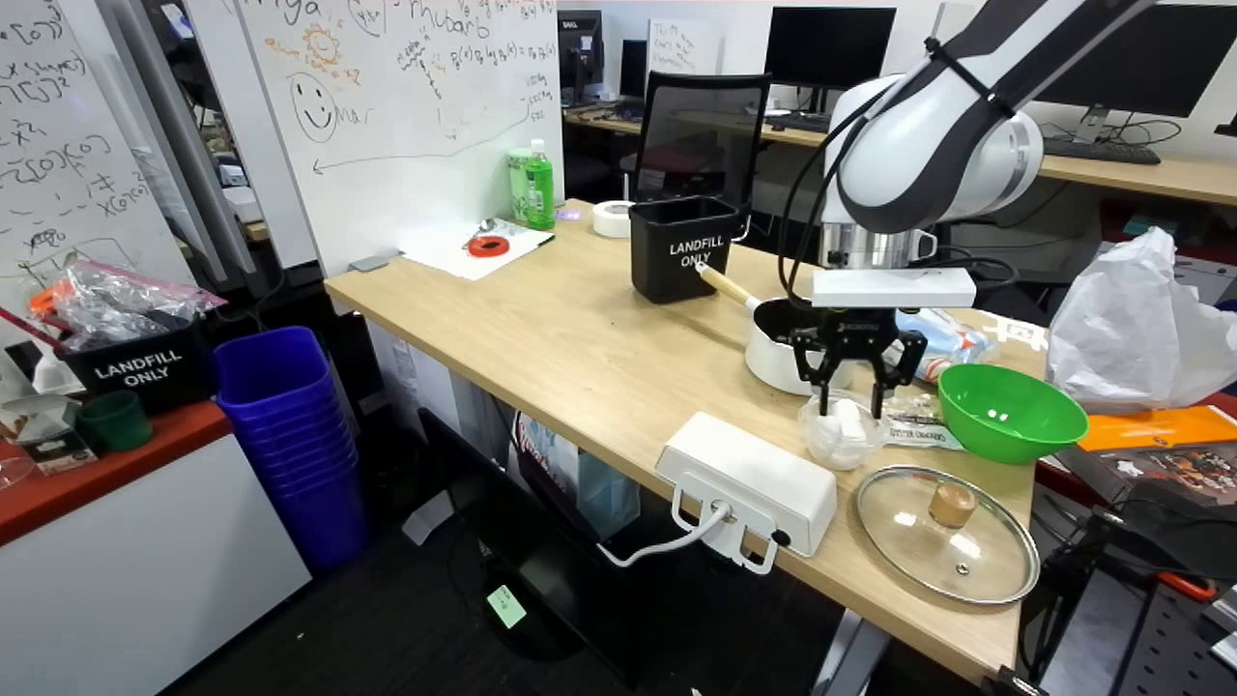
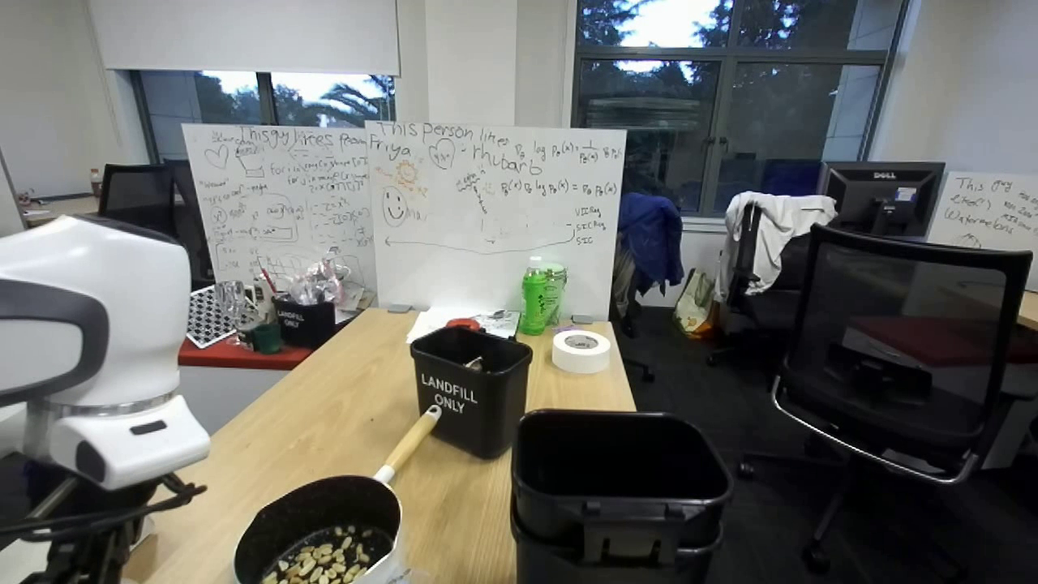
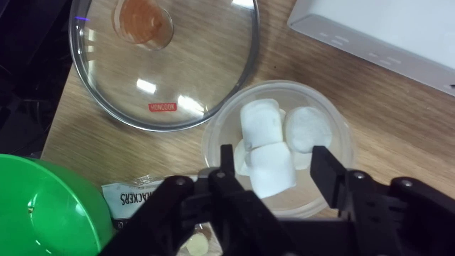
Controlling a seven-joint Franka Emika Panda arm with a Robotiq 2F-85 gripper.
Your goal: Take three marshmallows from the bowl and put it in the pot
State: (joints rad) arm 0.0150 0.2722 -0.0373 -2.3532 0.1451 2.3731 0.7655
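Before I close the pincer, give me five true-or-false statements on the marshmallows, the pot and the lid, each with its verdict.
1. The pincer is open, pointing down at the marshmallows. True.
2. The marshmallows lie in the green bowl. False: they are in the clear bowl.
3. The pot has its wooden handle toward the black LANDFILL ONLY bin on the table. True.
4. The pot is empty. False: small nut-like pieces show inside it in an exterior view.
5. The lid lies on the table with its knob up. True.
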